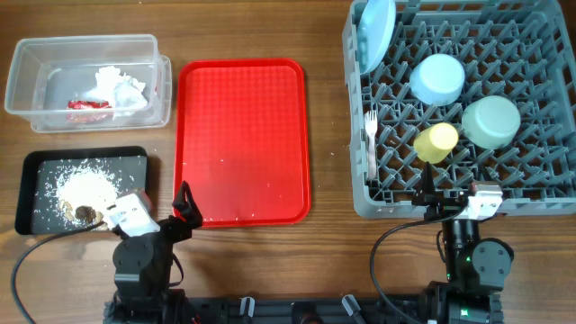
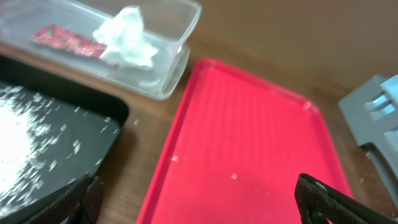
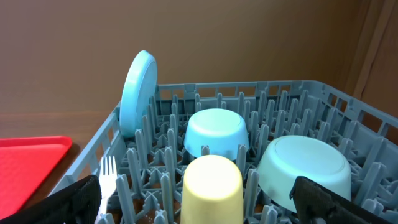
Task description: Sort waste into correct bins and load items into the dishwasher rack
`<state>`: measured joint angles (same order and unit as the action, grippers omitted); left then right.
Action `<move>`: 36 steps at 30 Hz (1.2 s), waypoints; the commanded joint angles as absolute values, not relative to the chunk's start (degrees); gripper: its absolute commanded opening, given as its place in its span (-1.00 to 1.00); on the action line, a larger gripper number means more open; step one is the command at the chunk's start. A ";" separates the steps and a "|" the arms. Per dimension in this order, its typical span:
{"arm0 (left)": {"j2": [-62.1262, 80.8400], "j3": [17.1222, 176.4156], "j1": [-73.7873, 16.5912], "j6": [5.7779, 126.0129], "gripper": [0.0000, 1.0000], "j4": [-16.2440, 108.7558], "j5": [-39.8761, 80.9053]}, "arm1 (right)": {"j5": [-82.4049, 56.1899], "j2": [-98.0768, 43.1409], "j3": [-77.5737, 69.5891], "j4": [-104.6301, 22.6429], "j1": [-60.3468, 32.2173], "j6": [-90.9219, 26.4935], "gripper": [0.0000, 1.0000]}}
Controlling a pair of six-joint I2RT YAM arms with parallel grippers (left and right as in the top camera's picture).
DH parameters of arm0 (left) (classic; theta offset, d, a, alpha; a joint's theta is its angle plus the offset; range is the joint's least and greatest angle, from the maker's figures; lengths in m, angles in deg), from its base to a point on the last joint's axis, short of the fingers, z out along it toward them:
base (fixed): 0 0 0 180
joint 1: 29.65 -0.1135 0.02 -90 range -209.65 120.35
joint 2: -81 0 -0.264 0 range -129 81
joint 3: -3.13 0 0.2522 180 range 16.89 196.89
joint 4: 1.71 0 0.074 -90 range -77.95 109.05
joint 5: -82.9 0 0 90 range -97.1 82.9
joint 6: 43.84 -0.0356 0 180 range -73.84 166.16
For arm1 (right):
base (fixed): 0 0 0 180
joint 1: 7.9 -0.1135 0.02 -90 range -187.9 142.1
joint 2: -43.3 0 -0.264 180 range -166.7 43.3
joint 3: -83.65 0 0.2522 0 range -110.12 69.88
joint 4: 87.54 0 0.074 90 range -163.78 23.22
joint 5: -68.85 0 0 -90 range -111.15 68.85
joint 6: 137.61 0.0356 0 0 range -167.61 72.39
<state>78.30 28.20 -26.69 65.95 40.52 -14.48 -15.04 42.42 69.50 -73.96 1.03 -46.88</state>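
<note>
The crumpled white napkin (image 1: 121, 87) and the red-and-clear wrapper (image 1: 88, 105) lie in the clear tub (image 1: 27, 67); both also show in the left wrist view, napkin (image 2: 127, 37) and wrapper (image 2: 62, 40). Whitish crumbs (image 1: 81, 186) and a brown scrap (image 1: 85, 213) lie in the black tray (image 1: 40, 162). The grey rack (image 1: 360, 193) holds the blue plate (image 1: 376, 31) on edge, the upturned blue bowl (image 1: 438, 77), green bowl (image 1: 491, 121), yellow cup (image 1: 437, 141) and white fork (image 1: 370, 135). I cannot make out the spoon. My left gripper (image 2: 199, 205) is open and empty over the red tray's near-left edge. My right gripper (image 3: 199, 208) is open and empty at the rack's front wall.
The flat red tray (image 1: 243, 139) lies between the bins and the rack, with a few white crumbs on it. Both arm bases sit at the table's front edge, with cables trailing beside them. Bare wooden table shows behind the red tray.
</note>
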 commanded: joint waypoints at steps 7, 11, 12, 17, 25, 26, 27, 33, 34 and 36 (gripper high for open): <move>80.88 19.75 -26.38 64.46 1.00 21.33 -10.09 | -15.78 42.73 69.59 -74.07 0.79 -47.58 0.99; 80.86 17.21 -26.36 61.14 1.00 12.76 -5.23 | -15.78 42.73 69.59 -74.07 0.79 -47.60 1.00; 80.86 17.21 -26.29 57.73 1.00 12.00 -2.98 | -15.78 42.73 69.59 -74.07 0.79 -47.60 0.99; 80.86 17.21 -25.61 49.60 1.00 15.93 0.36 | -15.78 42.73 69.59 -74.07 0.79 -47.60 0.99; 80.86 17.21 -25.64 51.81 1.00 16.06 -1.15 | -15.78 42.73 69.59 -74.07 0.79 -47.60 0.99; 80.86 17.21 -25.64 56.42 1.00 16.41 -4.29 | -15.78 42.73 69.59 -74.07 0.79 -47.60 0.99; 80.86 17.21 -25.64 58.67 1.00 16.43 -5.93 | -15.78 42.73 69.59 -74.07 0.79 -47.58 1.00; 80.86 17.21 -25.64 58.10 1.00 16.45 -5.87 | -15.78 42.73 69.59 -74.07 0.79 -47.58 1.00; 80.86 17.21 -25.61 56.79 1.00 16.43 -5.60 | -15.78 42.73 69.59 -74.07 0.79 -47.60 0.99; 80.86 17.21 -25.64 54.43 1.00 16.43 -5.43 | -15.78 42.73 69.59 -74.07 0.79 -47.60 0.99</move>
<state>80.23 17.60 -25.94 57.10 16.15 -4.71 -15.04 42.42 69.50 -73.96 1.03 -46.88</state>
